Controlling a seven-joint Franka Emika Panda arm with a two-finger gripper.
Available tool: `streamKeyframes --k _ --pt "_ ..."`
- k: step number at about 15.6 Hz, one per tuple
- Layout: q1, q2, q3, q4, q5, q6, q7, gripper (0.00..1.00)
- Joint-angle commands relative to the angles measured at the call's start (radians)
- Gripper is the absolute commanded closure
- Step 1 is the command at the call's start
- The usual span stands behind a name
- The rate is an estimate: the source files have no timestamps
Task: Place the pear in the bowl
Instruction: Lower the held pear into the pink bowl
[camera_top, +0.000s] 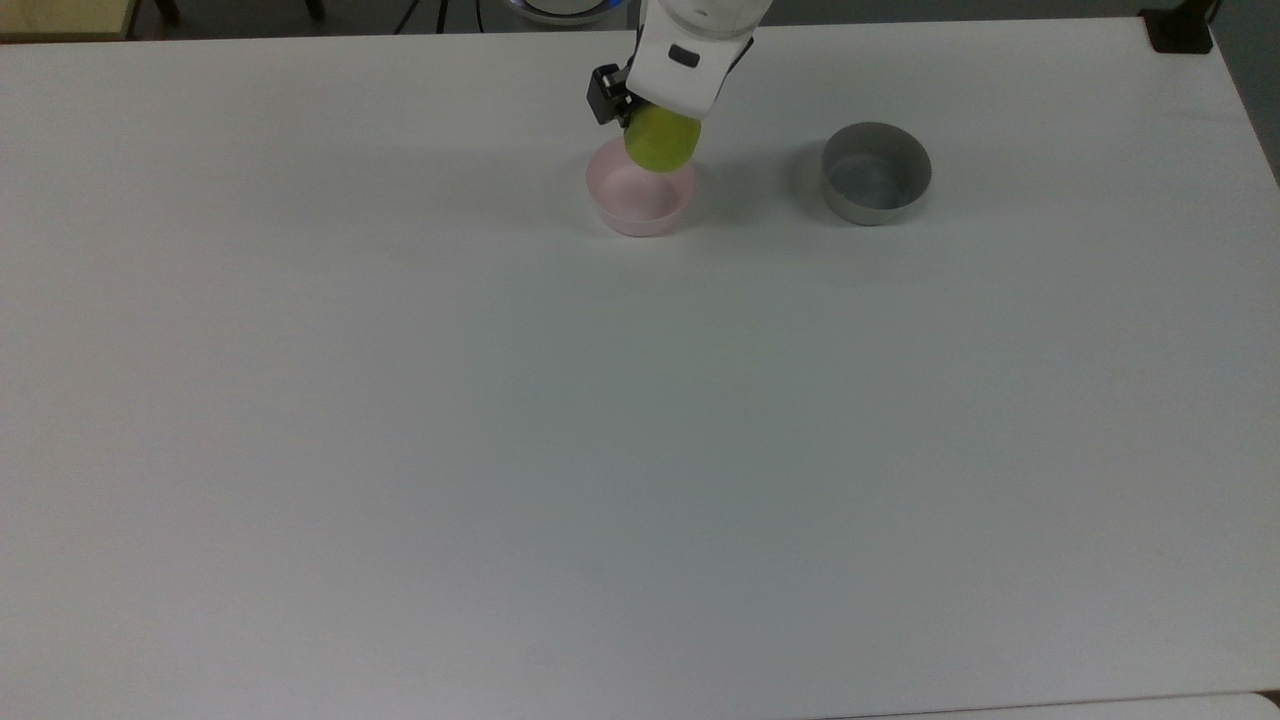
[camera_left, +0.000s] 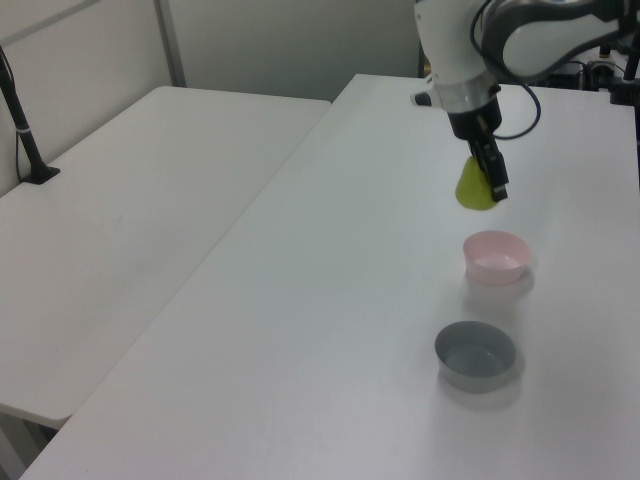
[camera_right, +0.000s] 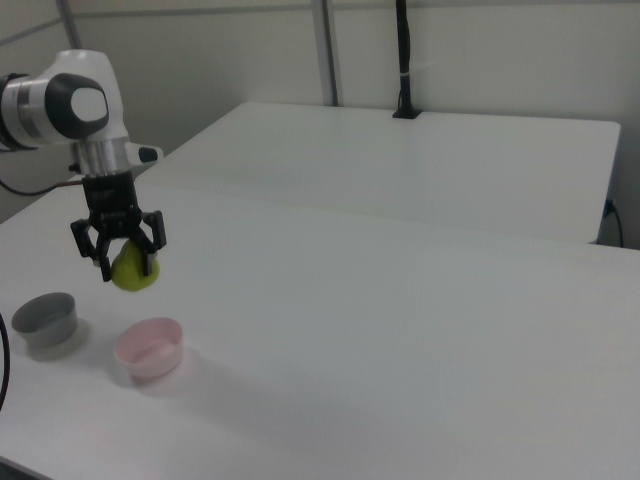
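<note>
Tool (camera_right: 128, 271) holding pear (camera_right: 131, 271), bowl (camera_right: 149, 349) empty

I see even, soft overhead light across the white table (camera_top: 640, 450), with no hard glare. The top view has a cool grey-green cast and looks slightly hazy. Faint, diffuse shadows sit beside the pink bowl (camera_top: 640, 200) and the grey bowl (camera_top: 876, 186) toward the top view's left. In the left view a pale shadow lies under each bowl. The right view is brighter, with mild softness overall.
</note>
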Motion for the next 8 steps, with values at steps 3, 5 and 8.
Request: streamKeyframes --k 3,5,8 --pt "0.034 0.057 -0.022 -0.046 -0.002 0.000 -0.008 0.93" --pt "0.034 0.095 -0.022 -0.047 -0.004 0.003 -0.008 0.93" --pt "0.034 0.124 -0.022 -0.047 -0.008 0.006 -0.008 0.93"
